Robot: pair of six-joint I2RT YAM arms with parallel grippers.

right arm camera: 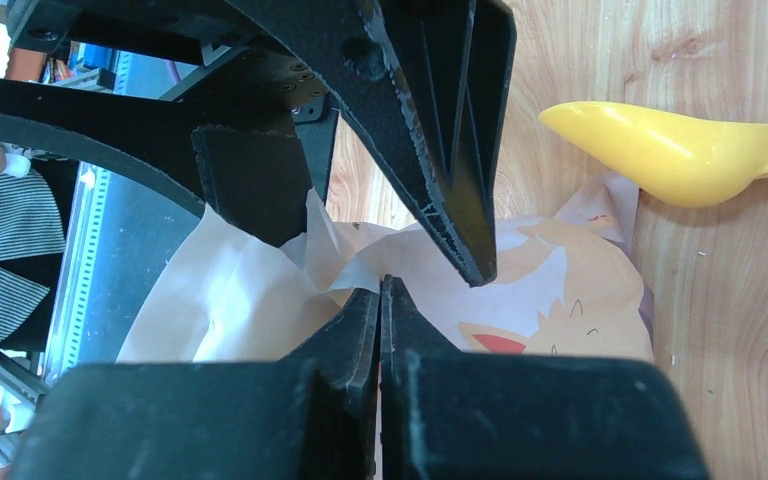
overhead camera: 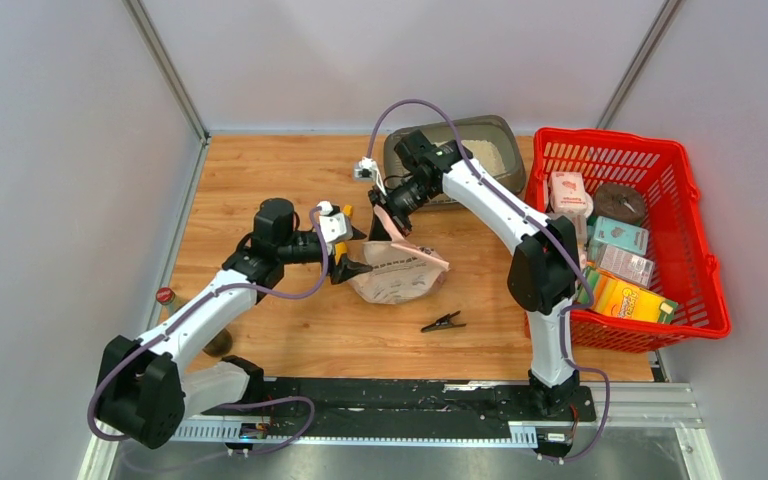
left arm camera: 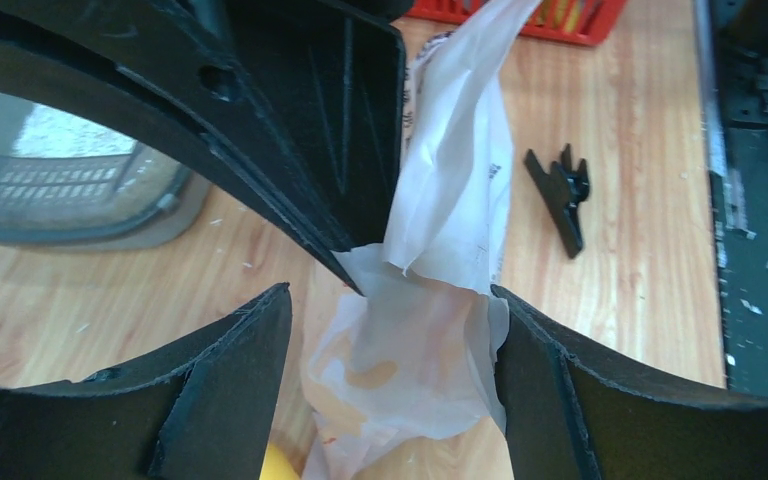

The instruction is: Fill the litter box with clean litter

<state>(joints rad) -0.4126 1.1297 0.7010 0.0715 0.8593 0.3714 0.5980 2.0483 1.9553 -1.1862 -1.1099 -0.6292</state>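
You are viewing a pale bag (right arm camera: pixel 560 290) carrying an orange cat print. The scoop (right arm camera: pixel 680 150) is showing yellow, the clean litter (overhead camera: pixel 488 155) beige.

The right arm (overhead camera: pixel 490 205) hides part of the litter box (overhead camera: pixel 513 150), and the edge crops the yellow scoop (right arm camera: pixel 680 150).

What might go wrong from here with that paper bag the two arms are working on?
1. Only the right gripper pinches the bag, by a thin edge near its top, while the left gripper stands open around it. If lifted, that edge may slip or tear.
2. The litter box lies behind the right arm, so a sagging bag could spill onto the table.
3. The yellow scoop lies right beside the bag and might get knocked.
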